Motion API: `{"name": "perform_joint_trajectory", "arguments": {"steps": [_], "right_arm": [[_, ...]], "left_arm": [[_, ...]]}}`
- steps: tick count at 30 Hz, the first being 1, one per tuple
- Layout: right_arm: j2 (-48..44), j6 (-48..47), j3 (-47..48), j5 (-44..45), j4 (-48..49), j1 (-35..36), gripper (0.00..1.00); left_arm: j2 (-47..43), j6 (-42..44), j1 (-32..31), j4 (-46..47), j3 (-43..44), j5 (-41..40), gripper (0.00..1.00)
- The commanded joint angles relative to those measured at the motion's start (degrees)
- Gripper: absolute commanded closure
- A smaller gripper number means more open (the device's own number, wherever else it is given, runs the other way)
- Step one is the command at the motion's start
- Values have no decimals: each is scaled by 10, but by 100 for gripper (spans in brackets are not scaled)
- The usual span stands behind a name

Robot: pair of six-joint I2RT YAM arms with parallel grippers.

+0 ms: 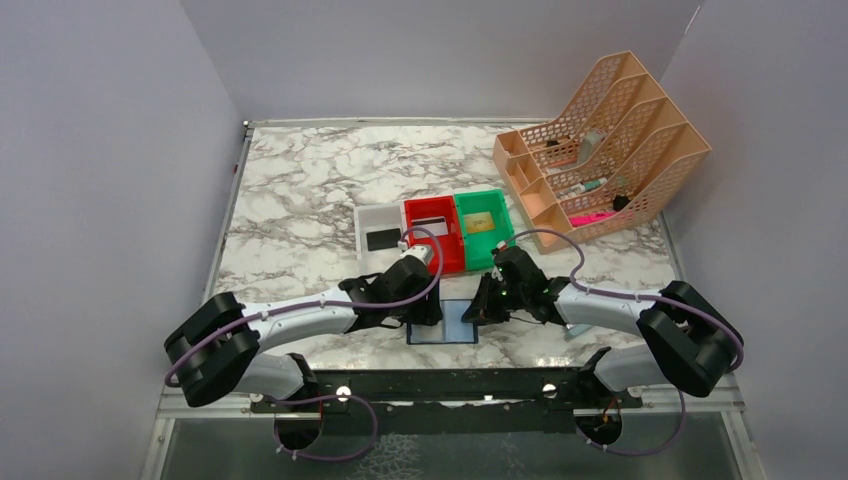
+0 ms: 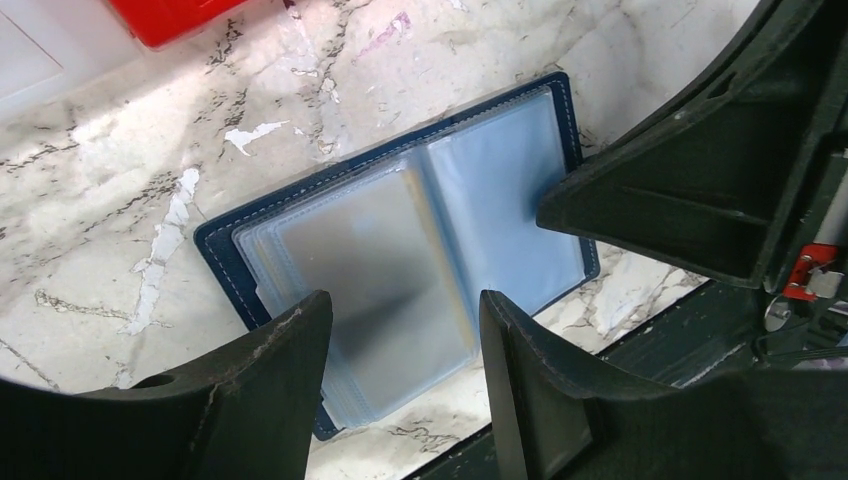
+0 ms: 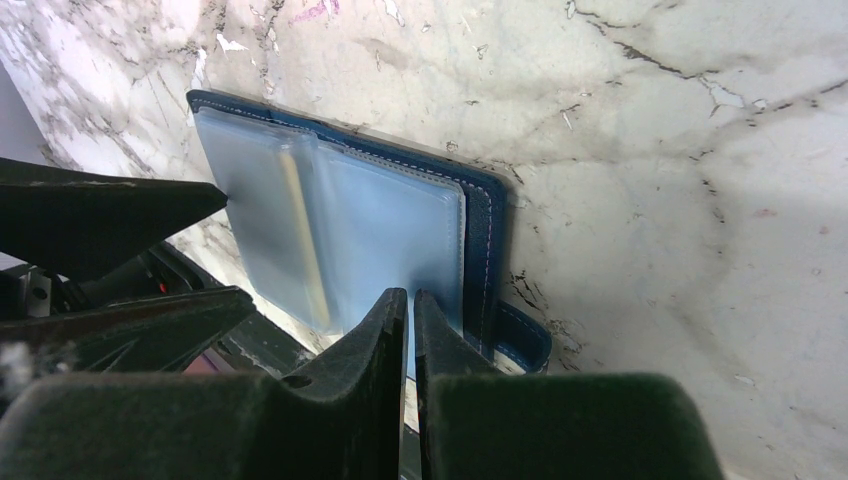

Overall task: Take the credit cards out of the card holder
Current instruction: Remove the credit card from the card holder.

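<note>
The navy card holder (image 1: 445, 324) lies open on the marble near the front edge, its clear sleeves (image 2: 400, 240) facing up and its snap tab (image 3: 525, 335) to the right. A thin tan edge (image 3: 300, 230) shows between sleeves by the fold. My left gripper (image 2: 405, 300) hovers open over the left page, nothing between its fingers. My right gripper (image 3: 411, 295) is shut, tips down on the right page (image 3: 390, 230). A black card (image 1: 382, 240) lies in the white bin (image 1: 372, 216), a whitish card (image 1: 430, 224) in the red bin (image 1: 452, 250), a gold card (image 1: 480, 222) in the green bin (image 1: 500, 240).
The three bins stand in a row just behind the holder. A peach mesh desk organiser (image 1: 600, 150) with pens fills the back right corner. The black mounting rail (image 1: 440, 385) runs along the table's front edge, close below the holder.
</note>
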Motion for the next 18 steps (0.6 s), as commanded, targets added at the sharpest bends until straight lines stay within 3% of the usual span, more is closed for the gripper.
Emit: {"name": "perform_joint_trajectory", "arguments": {"steps": [1, 18], "right_arm": [[13, -11, -4, 7, -18, 1, 87], [12, -11, -8, 13, -19, 1, 87]], "left_arm": [[15, -2, 1, -9, 3, -14, 40], [22, 2, 1, -44, 22, -36, 39]]}}
